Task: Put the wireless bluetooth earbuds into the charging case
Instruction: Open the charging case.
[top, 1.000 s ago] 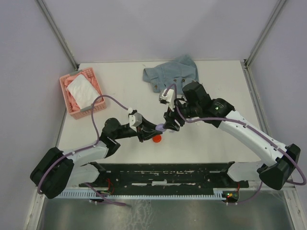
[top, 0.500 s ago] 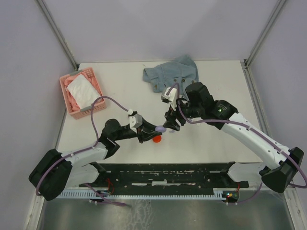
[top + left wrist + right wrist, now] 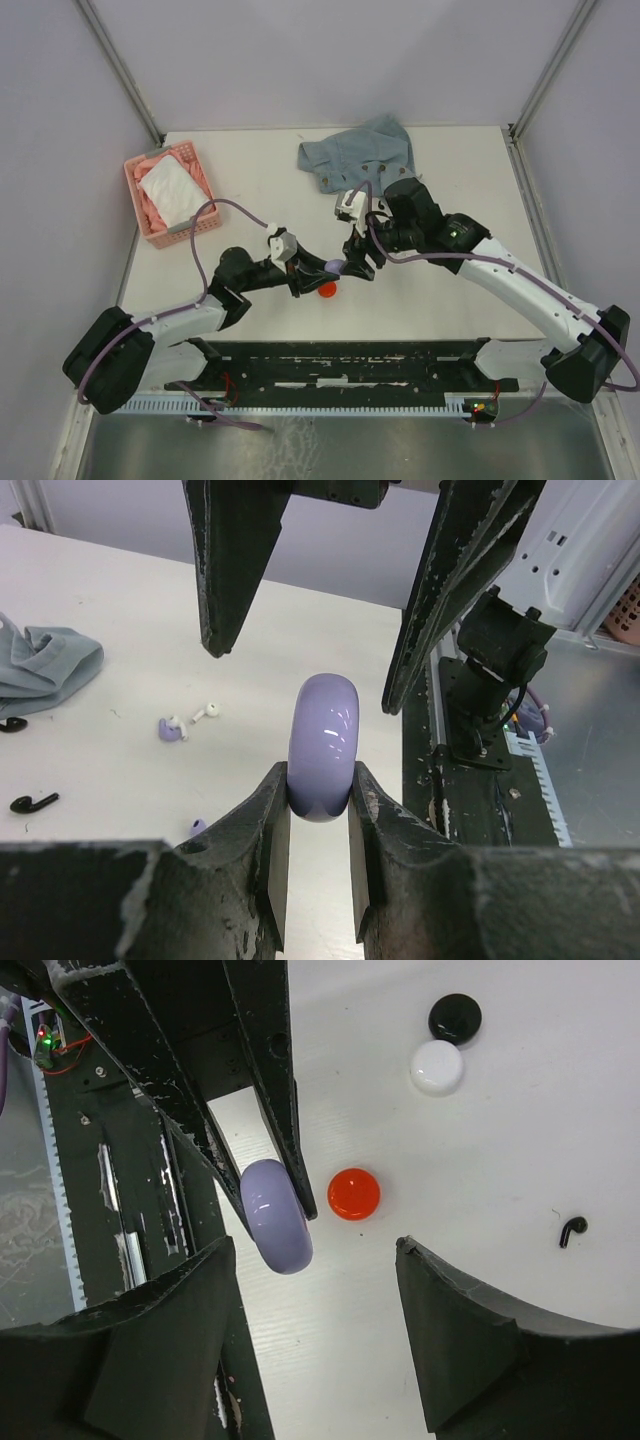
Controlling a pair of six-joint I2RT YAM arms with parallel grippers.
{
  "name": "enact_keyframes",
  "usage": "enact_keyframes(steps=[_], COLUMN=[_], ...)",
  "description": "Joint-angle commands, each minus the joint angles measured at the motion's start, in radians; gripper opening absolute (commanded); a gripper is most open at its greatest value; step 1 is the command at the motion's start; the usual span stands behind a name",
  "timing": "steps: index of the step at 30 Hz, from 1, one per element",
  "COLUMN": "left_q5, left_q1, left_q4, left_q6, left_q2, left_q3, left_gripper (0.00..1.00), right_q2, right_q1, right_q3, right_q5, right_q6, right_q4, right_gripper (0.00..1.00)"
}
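Your left fingers [image 3: 268, 825] are clamped on the lilac case [image 3: 323, 742], held on edge above the bench [image 3: 250, 160]. Your right fingers [image 3: 160, 1340] stand wide apart over it, gripping nothing. A red case [image 3: 354, 1193] lies just beside. Beyond, loose on the bench, lie a black earbud [image 3: 572, 1228], a lilac earbud [image 3: 170, 729] and a white earbud [image 3: 206, 712]. Farther back are a white case [image 3: 437, 1067], a black case [image 3: 455, 1017], a grey cloth [image 3: 358, 152] and a pink basket [image 3: 172, 236].

A round case [image 3: 323, 735] is held on edge, clear of the worktop [image 3: 470, 170], between the fingers of the left end effector [image 3: 318, 780] at mid-table. It is flanked, untouched, by the spread fingers of the right end effector [image 3: 312, 1256]. A second case [image 3: 354, 1193] lies just beside. Two further cases [image 3: 437, 1067] lie touching each other, with earbuds [image 3: 207, 711] scattered nearby. A basket [image 3: 133, 190] is set far left, a cloth [image 3: 358, 152] far centre.
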Motion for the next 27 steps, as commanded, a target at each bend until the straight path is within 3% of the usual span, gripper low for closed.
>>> enact_keyframes(steps=[1, 11, 27], left_q5=[0.011, 0.042, 0.099], left_q1=[0.000, -0.001, -0.016], left_q4=[0.086, 0.103, -0.039], left_q6=[-0.056, -0.073, 0.103], left_q2=[0.005, 0.007, -0.023], left_q3=[0.040, 0.047, 0.034], left_gripper=[0.03, 0.03, 0.03], right_q2=[0.015, 0.025, -0.006], right_q1=[-0.003, -0.002, -0.003], right_q3=[-0.002, -0.002, 0.020], right_q5=[-0.032, -0.008, 0.038], right_q6=[0.005, -0.003, -0.009], right_q4=[0.062, 0.067, 0.052], right_gripper=[0.74, 0.74, 0.73])
